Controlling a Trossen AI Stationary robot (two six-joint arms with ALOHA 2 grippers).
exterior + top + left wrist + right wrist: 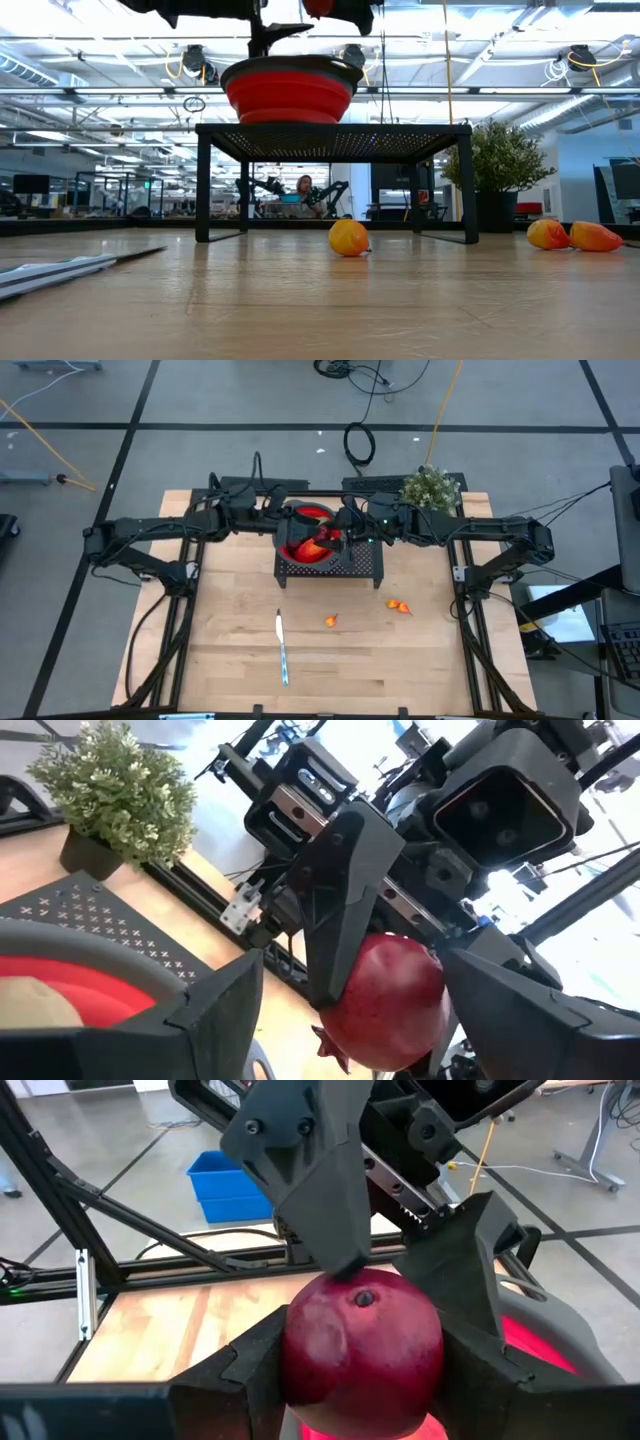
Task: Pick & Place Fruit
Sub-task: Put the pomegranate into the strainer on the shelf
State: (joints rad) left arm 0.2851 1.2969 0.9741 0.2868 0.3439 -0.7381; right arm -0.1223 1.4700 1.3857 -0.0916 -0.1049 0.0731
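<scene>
Right tool (365,1370) grips a dark red pomegranate (362,1350) above the red bowl (560,1345); just beyond it, the left tool (400,1240) stands spread, fingers flanking the fruit. Below on the worktop (330,660) lie 3 orange fruits (330,621).

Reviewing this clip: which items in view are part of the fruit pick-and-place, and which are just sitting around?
Part of the job:
- pomegranate, gripped by the right tool above the red bowl
- left tool, at the pomegranate's top
- orange fruit
- two orange pieces

Just lying about:
- knife
- black perforated stand
- potted plant
</scene>
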